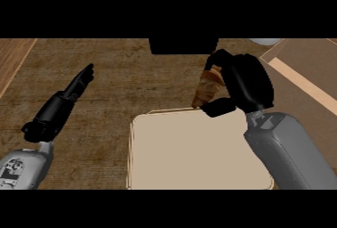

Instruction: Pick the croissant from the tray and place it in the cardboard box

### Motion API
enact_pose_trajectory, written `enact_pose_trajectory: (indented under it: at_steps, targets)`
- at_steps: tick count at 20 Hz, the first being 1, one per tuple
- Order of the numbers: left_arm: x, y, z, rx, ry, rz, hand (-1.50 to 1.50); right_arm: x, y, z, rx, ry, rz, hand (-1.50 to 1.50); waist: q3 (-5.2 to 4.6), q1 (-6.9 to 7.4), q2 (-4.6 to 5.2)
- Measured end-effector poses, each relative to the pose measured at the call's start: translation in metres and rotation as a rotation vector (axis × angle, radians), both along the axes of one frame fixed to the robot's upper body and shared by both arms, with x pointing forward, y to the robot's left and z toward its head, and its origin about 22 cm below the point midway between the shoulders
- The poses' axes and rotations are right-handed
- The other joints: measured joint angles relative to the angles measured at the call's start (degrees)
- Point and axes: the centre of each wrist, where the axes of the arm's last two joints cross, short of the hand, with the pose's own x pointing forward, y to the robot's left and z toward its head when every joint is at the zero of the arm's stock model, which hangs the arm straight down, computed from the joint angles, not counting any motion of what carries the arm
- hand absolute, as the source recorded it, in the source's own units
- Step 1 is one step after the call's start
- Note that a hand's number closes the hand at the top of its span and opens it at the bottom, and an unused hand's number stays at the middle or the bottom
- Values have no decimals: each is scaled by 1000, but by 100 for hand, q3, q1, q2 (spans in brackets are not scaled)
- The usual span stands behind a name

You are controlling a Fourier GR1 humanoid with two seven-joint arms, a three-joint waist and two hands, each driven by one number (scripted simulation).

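Tray (191, 151): flat, rounded-corner square with a smooth beige face and a thin pale rim; its surface is bare.
Counter (132, 80): dark brown, coarse wood grain, lying under the tray on all sides.
Croissant (209, 87): golden-brown, ridged and elongated, standing nearly on end just beyond the tray's far edge, toward its right corner, off the tray.
Right robot hand (247, 84): black, fingers and thumb curled round the croissant, over the tray's far right corner; its grey forearm crosses the tray's right side.
Left robot hand (79, 84): black, fingers straight and together, holding nothing, well left of the tray.
Cardboard box (299, 67): matte tan with a lighter strip, beyond the tray to the right.
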Motion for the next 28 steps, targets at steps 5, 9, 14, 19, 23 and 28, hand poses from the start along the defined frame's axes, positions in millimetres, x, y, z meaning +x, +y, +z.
enact_pose_trajectory:
  at_steps: [5, 9, 14, 19, 23, 28]
  targets:
    - [-3, 7, 1, -4, -2, 0, 0, 9, -32, 31, 154, -64, -201, 150, 0, 19, -1]
    - [-8, -1, 0, -5, -11, 0, 0, 21, -75, 43, 224, -99, -334, 150, 2, 42, 11]
    - [-7, 3, -3, -2, -14, -6, 0, 41, -127, 49, 253, -109, -437, 150, 1, 66, 26]
    - [0, -1, 0, -3, -10, -11, 0, 58, -177, 55, 154, -33, -502, 150, 1, 94, 42]
    - [3, -5, 4, -5, -16, -11, 0, 62, -213, 46, 112, 151, -527, 150, 2, 107, 47]
    - [3, -11, 3, -2, -18, -18, 0, 62, -254, 32, 73, 330, -517, 150, 3, 127, 51]
